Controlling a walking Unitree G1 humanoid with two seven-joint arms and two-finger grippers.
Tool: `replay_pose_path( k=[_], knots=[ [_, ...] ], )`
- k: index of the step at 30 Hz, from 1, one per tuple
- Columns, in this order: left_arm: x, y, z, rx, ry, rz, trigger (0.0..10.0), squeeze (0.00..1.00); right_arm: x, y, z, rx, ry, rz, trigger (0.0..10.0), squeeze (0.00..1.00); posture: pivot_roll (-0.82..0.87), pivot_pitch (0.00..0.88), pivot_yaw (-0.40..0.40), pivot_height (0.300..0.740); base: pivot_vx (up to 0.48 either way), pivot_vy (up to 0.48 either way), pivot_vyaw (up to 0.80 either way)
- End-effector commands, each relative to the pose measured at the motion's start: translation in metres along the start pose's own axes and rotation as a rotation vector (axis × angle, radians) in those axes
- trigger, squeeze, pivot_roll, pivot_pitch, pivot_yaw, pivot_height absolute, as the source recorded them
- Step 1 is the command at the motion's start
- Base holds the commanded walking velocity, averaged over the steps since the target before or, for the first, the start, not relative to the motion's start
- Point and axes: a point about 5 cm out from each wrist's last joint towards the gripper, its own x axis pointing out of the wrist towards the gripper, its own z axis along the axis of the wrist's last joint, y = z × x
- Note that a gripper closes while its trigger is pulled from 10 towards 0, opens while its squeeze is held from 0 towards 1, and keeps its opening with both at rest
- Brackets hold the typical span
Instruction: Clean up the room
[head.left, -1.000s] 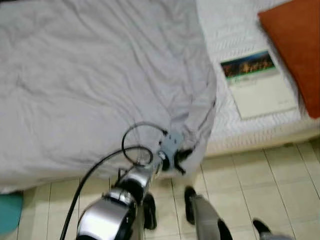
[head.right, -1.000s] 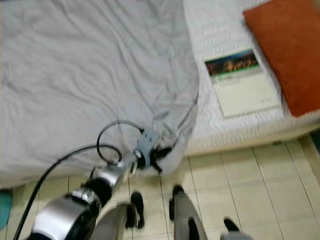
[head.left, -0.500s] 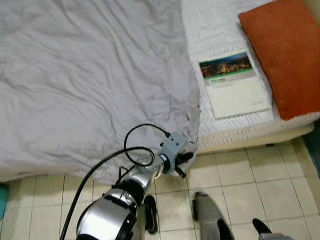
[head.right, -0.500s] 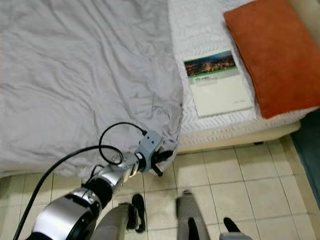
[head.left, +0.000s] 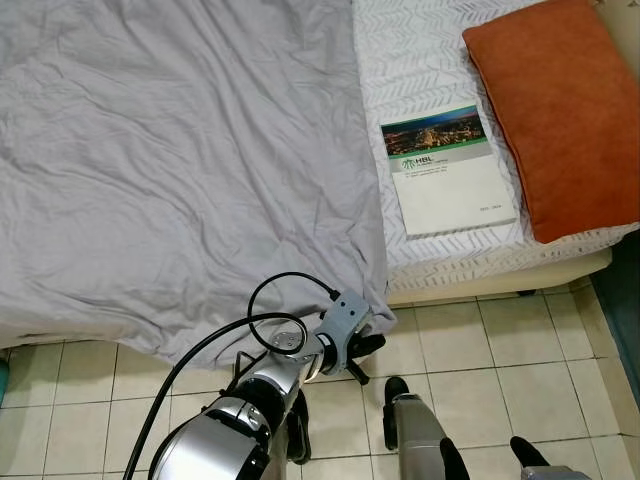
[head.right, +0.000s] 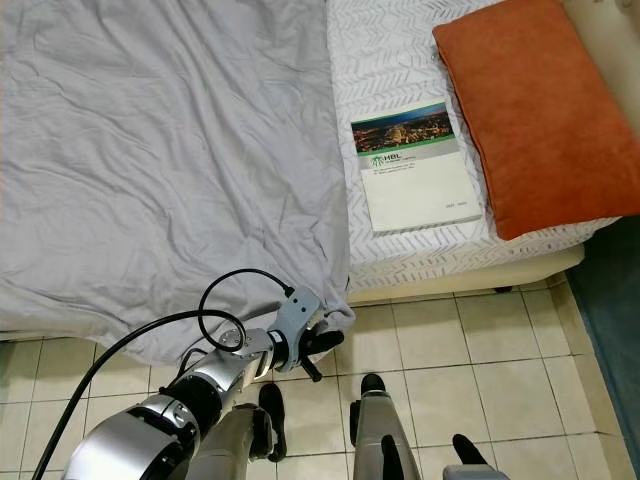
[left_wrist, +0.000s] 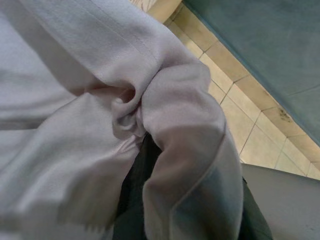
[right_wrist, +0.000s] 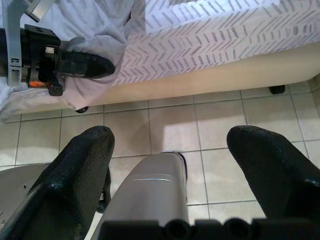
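Note:
A crumpled grey blanket (head.left: 180, 150) covers most of the bed. Its near right corner (left_wrist: 165, 100) hangs over the bed's edge, bunched up. My left gripper (head.left: 368, 345) is shut on that corner, beside the bed and well above the tiled floor. The cloth wraps over its black fingers (left_wrist: 135, 200). My right gripper (right_wrist: 175, 155) hangs open well above the floor beside my leg, with its two black fingers (right_wrist: 80, 165) wide apart and nothing between them.
A book (head.left: 445, 170) with a city photo on its cover lies on the white patterned sheet (head.left: 420, 50), next to an orange pillow (head.left: 555, 110). A blue wall stands beside the tiled floor (head.left: 480, 340) at the right. My feet stand close to the bed.
The whole view has shifted and sharpened as the camera moved. My left gripper keeps its hold on the blanket corner at the bed's edge.

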Motion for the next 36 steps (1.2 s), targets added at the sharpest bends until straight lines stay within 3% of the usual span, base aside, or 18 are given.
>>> replay_pose_path(
  k=[1, 36],
  knots=[
    [0.0617, -0.1874, 0.0457, -0.155, -0.138, -0.503, 10.0, 0.00, -0.0051, 0.0002, -0.0090, 0.006, 0.052, -0.006, 10.0, 0.00, -0.29, 0.417, 0.104, 0.740, 0.000, 0.000, 0.00],
    [0.0617, -0.1874, 0.0457, -0.155, -0.138, -0.503, 10.0, 0.00, -0.0051, 0.0002, -0.0090, 0.006, 0.052, -0.006, 10.0, 0.00, -0.29, 0.417, 0.104, 0.740, 0.000, 0.000, 0.00]
  ],
)
